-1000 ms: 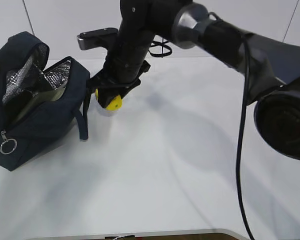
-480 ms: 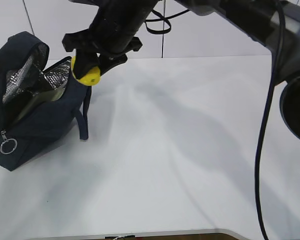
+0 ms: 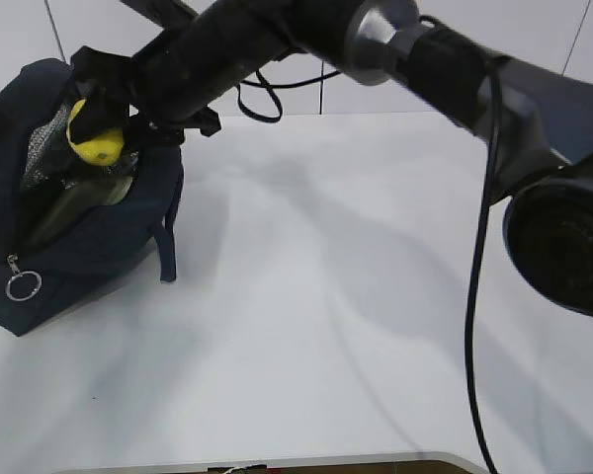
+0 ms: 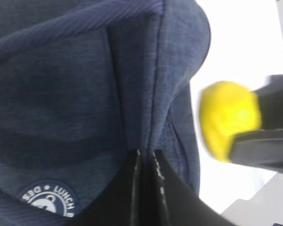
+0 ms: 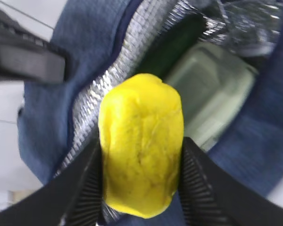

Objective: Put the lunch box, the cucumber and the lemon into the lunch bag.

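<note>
The lemon, a small bright yellow oval fruit with dimpled skin, sits clamped between the two ribbed black fingers of the right gripper, which press on its flanks from either side, and it hangs above the open mouth of the lunch bag, a large dark navy fabric bag with a silvery foil lining. Just beyond the fruit, deeper inside the bag, lies the pale sage-green lid of the lunch box, and beside it a dark green strip that is probably the cucumber. Farther out, the left gripper has its fingers pressed together on a seam or fold of the bag's outer wall, apparently holding it steady. The main risk I see is release from this height: the lemon could bounce off the hard lid or clip the foil rim and roll out onto the white table. The right wrist view shows most clearly what already lies in the bag; only the left wrist view shows the pinch on the fabric and the round white logo; the exterior view alone shows the silver ring pull.
</note>
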Controlling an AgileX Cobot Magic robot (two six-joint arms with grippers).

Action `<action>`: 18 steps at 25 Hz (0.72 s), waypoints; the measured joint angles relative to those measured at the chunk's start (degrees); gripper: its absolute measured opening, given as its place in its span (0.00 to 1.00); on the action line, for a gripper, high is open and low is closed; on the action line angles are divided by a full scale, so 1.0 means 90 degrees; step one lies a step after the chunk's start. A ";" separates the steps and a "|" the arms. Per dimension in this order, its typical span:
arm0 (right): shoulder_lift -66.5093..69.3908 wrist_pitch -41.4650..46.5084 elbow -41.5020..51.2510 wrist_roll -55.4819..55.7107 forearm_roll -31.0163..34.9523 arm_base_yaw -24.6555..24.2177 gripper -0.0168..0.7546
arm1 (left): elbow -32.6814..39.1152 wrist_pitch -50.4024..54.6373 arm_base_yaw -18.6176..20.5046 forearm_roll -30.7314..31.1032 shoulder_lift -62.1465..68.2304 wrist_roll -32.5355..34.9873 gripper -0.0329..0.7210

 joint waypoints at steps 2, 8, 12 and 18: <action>0.0212 -0.0216 0.0000 0.0000 0.0268 0.0000 0.48 | 0.0000 -0.0001 0.0000 -0.0038 0.0000 0.0000 0.03; 0.0675 -0.0543 0.0000 0.0000 0.0909 0.0000 0.48 | 0.0000 0.0021 0.0000 -0.0078 0.0000 0.0000 0.03; 0.0734 -0.0617 0.0000 0.0036 0.1075 0.0000 0.50 | 0.0000 0.0025 0.0000 -0.0078 0.0000 0.0000 0.03; 0.0734 -0.0664 0.0000 0.0049 0.1181 0.0000 0.65 | 0.0000 0.0025 0.0000 -0.0078 0.0000 0.0000 0.03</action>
